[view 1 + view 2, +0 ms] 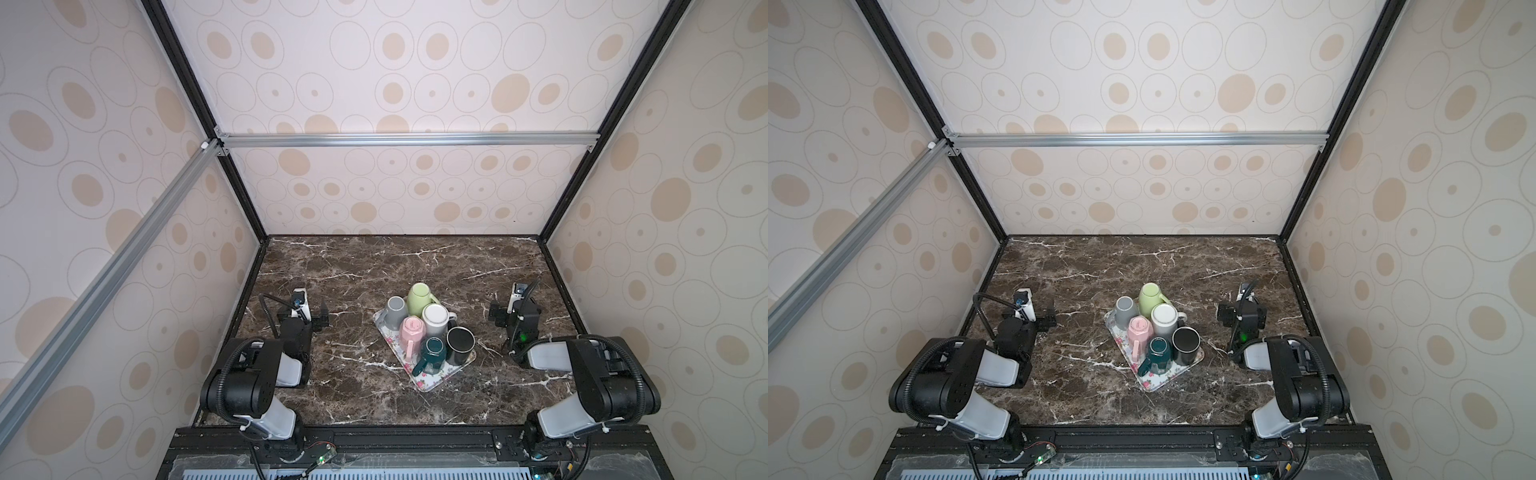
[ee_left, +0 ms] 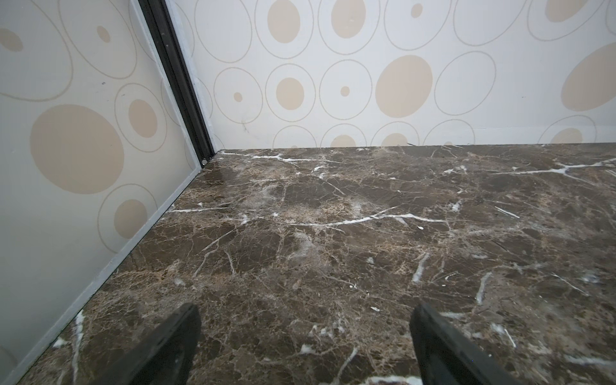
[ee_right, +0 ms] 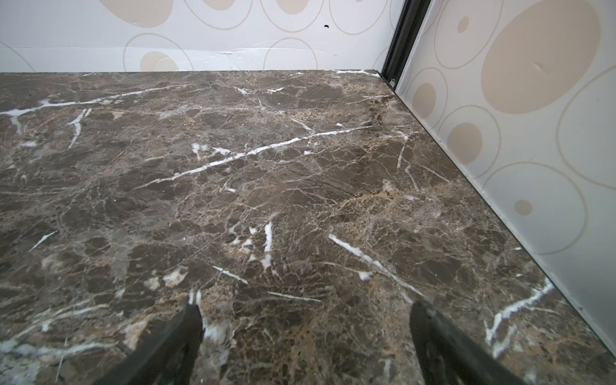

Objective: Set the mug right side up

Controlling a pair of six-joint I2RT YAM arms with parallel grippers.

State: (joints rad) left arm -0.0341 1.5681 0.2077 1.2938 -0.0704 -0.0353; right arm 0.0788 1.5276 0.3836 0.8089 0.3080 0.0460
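Several mugs stand close together on a floral tray [image 1: 432, 384] [image 1: 1156, 386] in both top views. The grey [image 1: 395, 311], light green [image 1: 417, 296], white [image 1: 435, 318], pink [image 1: 411, 332] and teal [image 1: 433, 353] mugs show their bases upward. Which way the black mug [image 1: 460, 343] stands, I cannot tell. My left gripper [image 1: 304, 312] [image 2: 305, 310] hovers open over bare marble, left of the tray. Right of the tray, my right gripper [image 1: 515, 311] [image 3: 305, 308] is also open and empty. No mug appears in either wrist view.
The brown marble tabletop [image 1: 374, 270] is enclosed by patterned walls at the left, back and right. Black frame posts [image 2: 180, 83] [image 3: 403, 36] stand in the far corners. Both arm bases [image 1: 266, 419] sit along the front edge.
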